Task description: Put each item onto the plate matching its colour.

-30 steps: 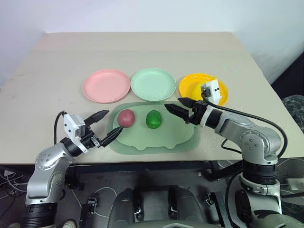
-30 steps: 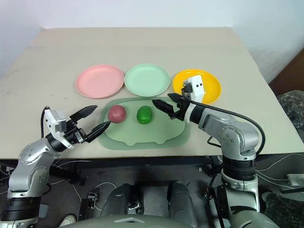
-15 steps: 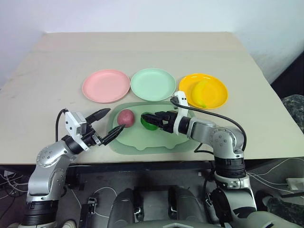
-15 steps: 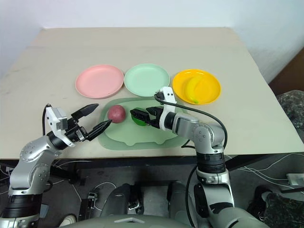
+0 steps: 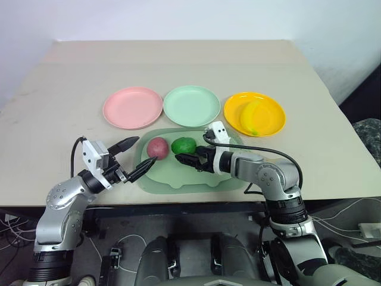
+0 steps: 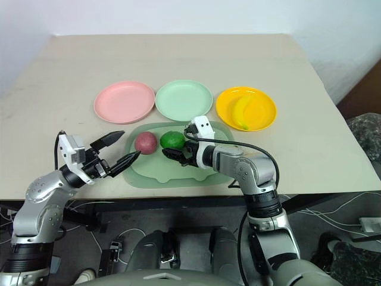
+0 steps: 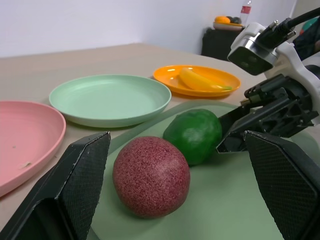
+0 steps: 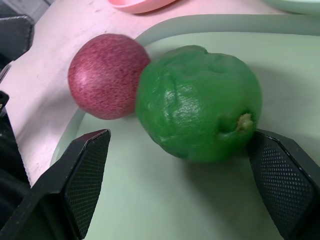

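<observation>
On the pale tray [image 5: 196,179] the right gripper [image 8: 175,200] had swung in from the yellow plate [image 5: 271,119] — banana [image 5: 250,115] left there — jaws spread around the green fruit [image 5: 184,145], not yet clamped. Red fruit [image 5: 157,148] alongside; left gripper [image 5: 132,157] open, waiting. Green plate [image 5: 191,105] likely next.

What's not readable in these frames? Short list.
- Head views: whether the right gripper touches the green fruit; the fingers overlap it from above.
- Right wrist view: far side of the red fruit, hidden behind the green one.
- Left wrist view: pink plate cut off by the frame edge.
- Left wrist view: items on the dark background cabinet, too small.
</observation>
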You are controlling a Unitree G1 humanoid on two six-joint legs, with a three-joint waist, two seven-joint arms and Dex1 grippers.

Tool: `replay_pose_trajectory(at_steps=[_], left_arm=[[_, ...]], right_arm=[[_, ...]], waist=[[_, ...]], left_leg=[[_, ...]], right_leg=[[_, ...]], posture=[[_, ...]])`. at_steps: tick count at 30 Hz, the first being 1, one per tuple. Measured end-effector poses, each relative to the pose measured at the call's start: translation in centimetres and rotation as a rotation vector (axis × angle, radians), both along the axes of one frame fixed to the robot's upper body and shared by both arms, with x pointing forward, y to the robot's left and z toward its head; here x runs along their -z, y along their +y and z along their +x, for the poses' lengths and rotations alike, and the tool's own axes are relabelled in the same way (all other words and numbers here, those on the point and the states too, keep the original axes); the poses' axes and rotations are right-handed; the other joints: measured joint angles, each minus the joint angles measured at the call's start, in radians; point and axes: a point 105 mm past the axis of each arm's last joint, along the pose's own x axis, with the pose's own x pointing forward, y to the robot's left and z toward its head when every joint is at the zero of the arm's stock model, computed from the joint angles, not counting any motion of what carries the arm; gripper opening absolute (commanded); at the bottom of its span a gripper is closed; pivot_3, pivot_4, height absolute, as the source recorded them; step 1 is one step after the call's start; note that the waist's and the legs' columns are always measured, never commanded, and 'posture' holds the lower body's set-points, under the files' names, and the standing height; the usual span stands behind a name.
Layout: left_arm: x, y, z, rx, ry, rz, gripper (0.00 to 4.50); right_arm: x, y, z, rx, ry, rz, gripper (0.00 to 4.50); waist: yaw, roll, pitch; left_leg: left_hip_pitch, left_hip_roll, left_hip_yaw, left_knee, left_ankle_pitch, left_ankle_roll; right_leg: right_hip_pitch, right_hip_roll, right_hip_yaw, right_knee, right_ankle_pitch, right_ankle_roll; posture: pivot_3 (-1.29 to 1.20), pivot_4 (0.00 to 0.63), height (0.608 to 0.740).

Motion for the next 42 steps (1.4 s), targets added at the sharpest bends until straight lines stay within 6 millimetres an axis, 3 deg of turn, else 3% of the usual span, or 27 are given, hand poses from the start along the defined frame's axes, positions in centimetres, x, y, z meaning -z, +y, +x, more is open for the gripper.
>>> replay_pose_trajectory(at_steps=[7,15,17,23,25,32,37,42], left_arm=[[0.1,0.2,-0.1,-0.007,0.006,0.001,4.5],[0.1,0.3,0.0,-0.016,0.004,0.001,4.5],[0.1,0.3,0.0,-0.021,0.005,0.001,4.5],[0.0,0.6,0.0,-0.041,0.004,-0.001,4.5],[0.1,0.7,-0.1,-0.047,0.007,-0.001,4.5],[0.4,0.9,-0.4,-0.068,0.017,0.001,4.5],[0.1,0.9,-0.4,-0.078,0.007,0.001,4.5],[-0.2,0.8,-0.4,-0.077,-0.005,0.007,4.5]], right_arm=[[-0.7,-0.1,0.1,-0.027,-0.049,0.021,2.88],[-1.0,-0.2,-0.1,-0.066,-0.063,0.029,2.87],[-1.6,-0.5,0.0,-0.071,-0.075,0.044,2.87],[-8.3,-1.4,2.5,-0.029,-0.281,0.112,2.87],[-9.0,-1.4,3.7,-0.006,-0.306,0.107,2.87],[-7.3,-1.4,9.5,0.145,-0.285,-0.015,2.87],[-5.5,-1.3,11.5,0.201,-0.26,-0.092,2.87],[-3.3,-1.9,11.9,0.213,-0.209,-0.146,4.45]], waist=[[0.001,0.0,0.0],[0.001,0.0,0.0],[0.001,0.0,0.0],[-0.001,0.0,0.0],[0.0,0.0,0.0],[-0.003,0.0,0.0],[-0.002,0.0,0.0],[-0.005,0.0,0.0]], left_leg=[[0.0,0.0,0.0,0.0,0.0,0.0],[0.0,0.0,0.0,0.0,0.0,0.0],[0.0,0.0,0.0,0.001,0.0,0.0],[0.0,0.0,0.0,0.001,0.0,0.0],[0.0,0.0,0.0,0.001,0.0,0.0],[0.0,0.0,0.004,0.001,0.001,0.001],[-0.001,0.0,0.004,0.001,0.001,0.0],[-0.001,0.0,0.004,0.001,0.001,0.0]], right_leg=[[0.0,0.0,0.0,0.0,0.0,0.0],[0.0,0.0,0.0,0.0,0.0,0.0],[0.0,0.0,0.0,0.0,0.0,0.0],[0.0,0.0,0.0,0.001,0.0,0.0],[0.0,0.0,0.0,0.001,0.0,0.0],[-0.001,0.0,0.001,0.003,0.0,0.0],[-0.002,0.0,0.0,0.003,0.0,0.0],[-0.002,0.0,0.0,0.003,0.0,0.0]], posture=[[0.0,0.15,0.695],[0.0,0.15,0.695],[0.0,0.15,0.695],[0.0,0.15,0.695],[0.0,0.15,0.695],[0.0,0.15,0.695],[0.0,0.15,0.695],[0.0,0.15,0.695]])
